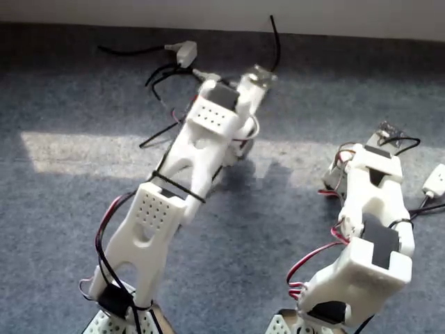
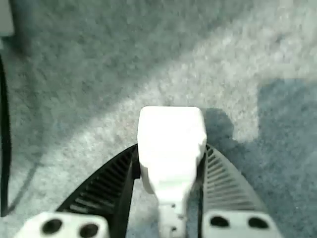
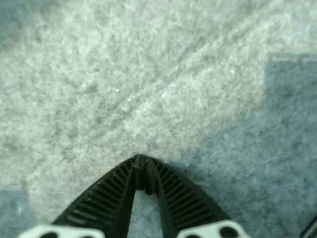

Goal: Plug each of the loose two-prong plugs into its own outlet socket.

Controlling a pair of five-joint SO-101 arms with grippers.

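The bench [image 1: 292, 229] is covered in grey-blue, carpet-like fabric. A band of sunlight [image 1: 83, 149] crosses it, and a pale strip [image 1: 348, 14] runs along its far edge. The left claw [image 2: 172, 148] is open only as wide as the white plug [image 2: 171, 131] gripped between its black ribbed fingers [image 2: 116, 181]. The plug is a smooth, rounded block held above the fabric; its prongs are hidden. The right claw [image 3: 144, 176] has its tips pressed together, holding nothing, resting on the fabric. A second white plug [image 1: 186, 51] on a black cord [image 1: 132, 50] lies near the far edge. A third plug [image 1: 435, 181] lies at the right border. A white object [image 2: 5, 17] is cut off at the corner, so I cannot identify it.
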